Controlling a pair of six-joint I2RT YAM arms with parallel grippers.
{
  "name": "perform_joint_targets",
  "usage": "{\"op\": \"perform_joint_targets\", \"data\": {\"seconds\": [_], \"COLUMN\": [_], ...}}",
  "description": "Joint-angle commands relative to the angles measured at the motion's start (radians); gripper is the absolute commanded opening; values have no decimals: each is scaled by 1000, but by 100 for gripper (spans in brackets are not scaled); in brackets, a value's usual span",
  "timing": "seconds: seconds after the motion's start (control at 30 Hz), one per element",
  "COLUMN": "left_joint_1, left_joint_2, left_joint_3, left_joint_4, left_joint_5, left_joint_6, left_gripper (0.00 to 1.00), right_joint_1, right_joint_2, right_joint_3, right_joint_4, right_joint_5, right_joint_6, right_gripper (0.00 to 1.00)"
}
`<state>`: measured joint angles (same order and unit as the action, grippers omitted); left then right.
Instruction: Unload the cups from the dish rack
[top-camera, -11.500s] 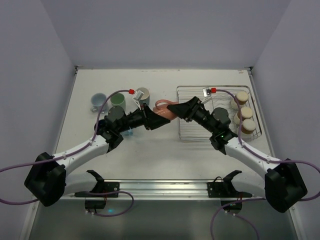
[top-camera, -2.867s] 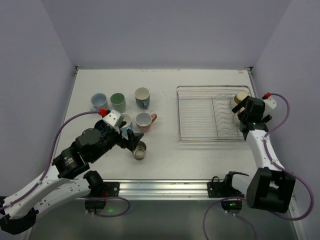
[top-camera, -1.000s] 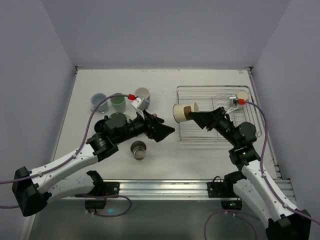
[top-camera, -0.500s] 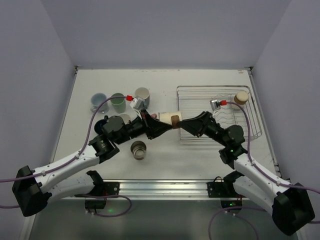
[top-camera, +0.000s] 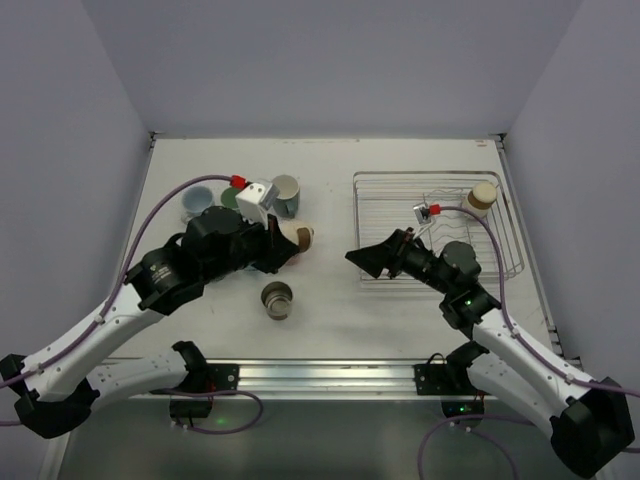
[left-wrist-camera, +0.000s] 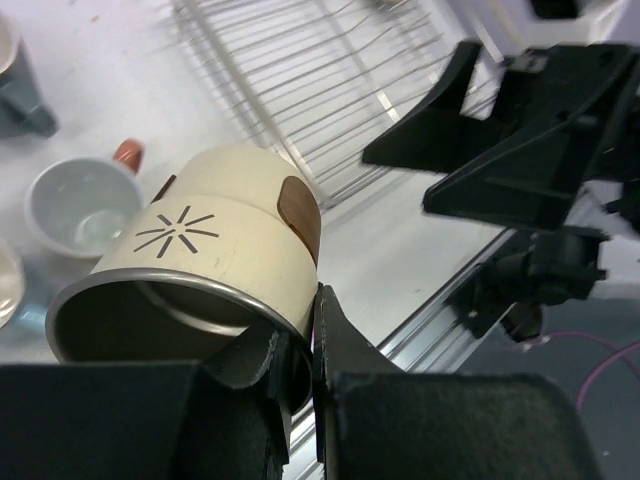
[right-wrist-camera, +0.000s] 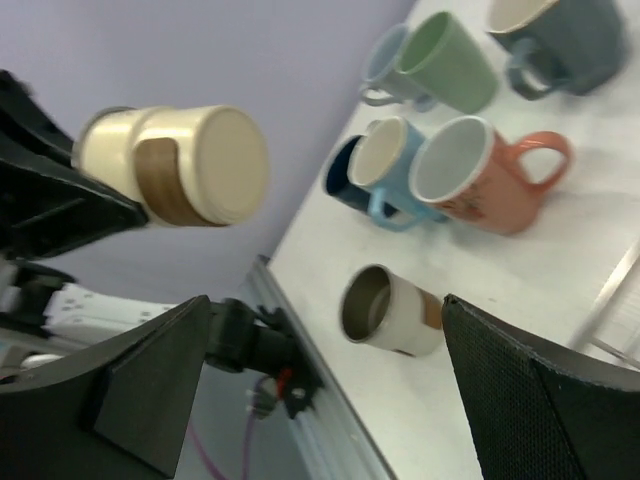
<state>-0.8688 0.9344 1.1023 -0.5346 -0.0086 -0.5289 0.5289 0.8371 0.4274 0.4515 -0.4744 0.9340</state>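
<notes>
Holding the beige tumbler (left-wrist-camera: 225, 245) in the left gripper (left-wrist-camera: 296, 335) above the table (top-camera: 330, 310), between the set-down cups and the dish rack (top-camera: 385, 232). Pinched at the rim only, one finger inside the mouth and the other outside on the wall (a thin grip, nothing around the body). Carried tilted near level, long axis running from the left wrist toward the rack, mouth at the pincer, closed base facing the right gripper (top-camera: 358, 258). Apart from that gripper, with open air between base and fingertips; spread wide on that side and holding nothing.

Below and to the left, upright in a cluster: salmon-pink mug (right-wrist-camera: 470, 172), light blue mug (right-wrist-camera: 385, 160), green mug (right-wrist-camera: 445, 62), grey-blue mug (right-wrist-camera: 560, 30). Standing upright nearer the arm bases, apart from the cluster: a second tumbler (right-wrist-camera: 392, 312).

Judging the beige tumbler to be wholly in the left arm's charge, with placement next. Needs a wrist turn to bring the base down before lowering onto bare table beside the cluster, clear of the salmon-pink mug close below. Risk: slipping at the rim during the turn, or tipping over.

Counting one racked tumbler (top-camera: 483, 197) at the rack's far right corner, nearer the right arm, so probably that arm's reach.
</notes>
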Motion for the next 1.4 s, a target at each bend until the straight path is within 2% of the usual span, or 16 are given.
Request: {"op": "perform_joint_targets", "data": {"seconds": [0.0, 0.07, 0.3, 0.5, 0.73, 1.23, 1.37], "left_joint_1": [2, 2, -6, -44, -87, -130, -130], "left_joint_2": [50, 78, 181, 264, 334, 422, 431], "left_joint_3": [99, 96, 90, 91, 87, 68, 54], "left_joint_4": [-464, -528, -558, -536, -551, -577, -570], "left_joint_5": [-80, -61, -44, -40, -100, -159, -148], "left_joint_6": [78, 84, 110, 127, 130, 148, 159], "left_gripper": [0, 0, 0, 0, 0, 0, 12], "right_joint_1": [2, 2, 0, 2, 0, 0, -1], "right_joint_2": [-72, -101, -141, -133, -124, -121, -122], "right_joint_3": [63, 73, 93, 74, 56, 45, 47], "right_joint_4": [-281, -325, -419, -415, -396, -389, -401], "right_joint_5": [161, 204, 279, 290, 298, 299, 313], "right_joint_6": [-214, -260, -322, -325, -327, -327, -333], "right_gripper": [99, 99, 99, 99, 99, 99, 99]}}
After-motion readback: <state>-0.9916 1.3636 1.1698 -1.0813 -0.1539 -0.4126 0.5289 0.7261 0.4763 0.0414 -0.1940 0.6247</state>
